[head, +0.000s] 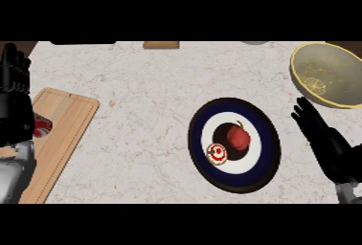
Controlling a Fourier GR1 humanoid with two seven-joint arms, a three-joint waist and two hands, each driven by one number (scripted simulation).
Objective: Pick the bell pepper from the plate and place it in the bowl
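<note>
Two items on plate point(266, 125): bell pepper point(239, 138) at centre, small red-white piece point(218, 153) just beside. My R hand point(331, 147), open wide, is near plate rim. Risk: fingers point(305, 113) snag wrong piece or roll pepper off.

At upper right you lose part of the bowl point(326, 72) to the frame edge. Your left hand point(14, 91) covers most of a red-and-white thing point(42, 127) on the cutting board point(67, 119) at left. The tan block point(161, 45) at top centre is cropped.
</note>
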